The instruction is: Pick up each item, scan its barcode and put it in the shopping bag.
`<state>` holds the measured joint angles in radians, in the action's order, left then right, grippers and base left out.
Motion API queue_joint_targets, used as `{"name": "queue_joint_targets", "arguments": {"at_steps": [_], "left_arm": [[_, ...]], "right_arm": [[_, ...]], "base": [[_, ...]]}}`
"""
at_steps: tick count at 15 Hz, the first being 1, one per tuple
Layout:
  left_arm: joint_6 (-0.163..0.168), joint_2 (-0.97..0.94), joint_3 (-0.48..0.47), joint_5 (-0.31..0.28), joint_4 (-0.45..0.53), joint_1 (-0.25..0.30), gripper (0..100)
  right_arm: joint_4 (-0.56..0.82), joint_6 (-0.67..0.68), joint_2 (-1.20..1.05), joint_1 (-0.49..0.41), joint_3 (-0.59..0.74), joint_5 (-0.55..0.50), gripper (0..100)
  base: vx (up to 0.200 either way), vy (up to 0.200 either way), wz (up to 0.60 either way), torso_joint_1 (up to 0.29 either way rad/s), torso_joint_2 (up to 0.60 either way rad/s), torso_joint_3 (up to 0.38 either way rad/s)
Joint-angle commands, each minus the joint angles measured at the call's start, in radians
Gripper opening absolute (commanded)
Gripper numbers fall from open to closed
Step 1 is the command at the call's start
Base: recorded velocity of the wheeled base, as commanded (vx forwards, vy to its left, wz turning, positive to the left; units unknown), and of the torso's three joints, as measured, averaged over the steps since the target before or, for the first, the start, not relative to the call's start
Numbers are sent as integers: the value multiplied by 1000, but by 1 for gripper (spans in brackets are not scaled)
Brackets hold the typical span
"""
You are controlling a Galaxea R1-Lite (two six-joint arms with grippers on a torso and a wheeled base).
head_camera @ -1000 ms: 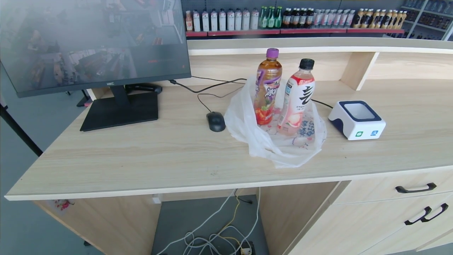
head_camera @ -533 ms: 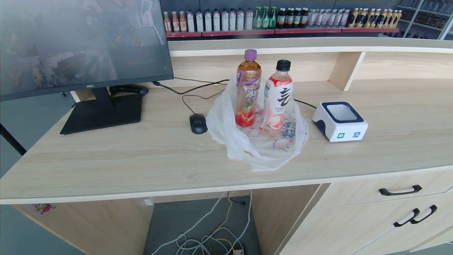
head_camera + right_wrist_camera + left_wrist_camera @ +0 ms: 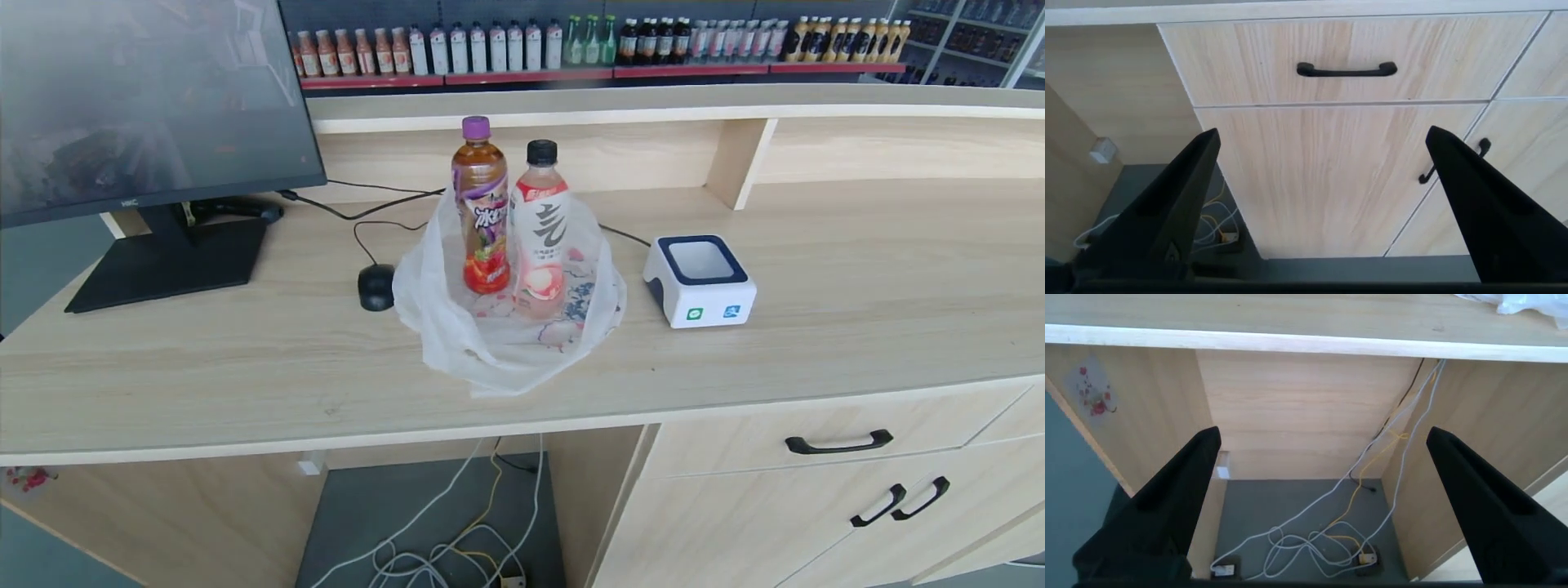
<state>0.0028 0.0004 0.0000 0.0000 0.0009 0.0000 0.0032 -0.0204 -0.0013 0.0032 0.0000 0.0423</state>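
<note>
On the wooden counter lies a white shopping bag, spread open. Two bottles stand upright inside it, side by side: an amber tea bottle with a purple cap and a pink drink bottle with a black cap. To the bag's right sits a white and navy barcode scanner. My left gripper hangs open below the counter's front edge, facing the gap under the desk. My right gripper is open too, low in front of the drawers. Neither holds anything.
A monitor on a black stand is at the counter's back left, with a black mouse beside the bag. Loose cables lie on the floor under the desk. A raised ledge runs along the back of the counter.
The whole head picture has slid to the left, so the camera has turned or moved right. The bag, bottles and scanner keep their places on the counter.
</note>
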Motion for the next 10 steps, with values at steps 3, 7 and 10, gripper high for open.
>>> {"name": "queue_joint_targets", "arguments": {"at_steps": [3, 7, 10], "left_arm": [[-1, 1, 0, 0, -1, 0, 100], [-3, 0, 0, 0, 1, 0, 100], [-3, 0, 0, 0, 1, 0, 100]], "right_arm": [[0, -1, 1, 0, 0, 1, 100], [0, 5, 1, 0, 0, 1, 100], [0, 4, 1, 0, 0, 1, 100]], "base": [[0, -200, 0, 2, -1, 1], [0, -200, 0, 0, 2, 2], [0, -200, 0, 1, -4, 1]]}}
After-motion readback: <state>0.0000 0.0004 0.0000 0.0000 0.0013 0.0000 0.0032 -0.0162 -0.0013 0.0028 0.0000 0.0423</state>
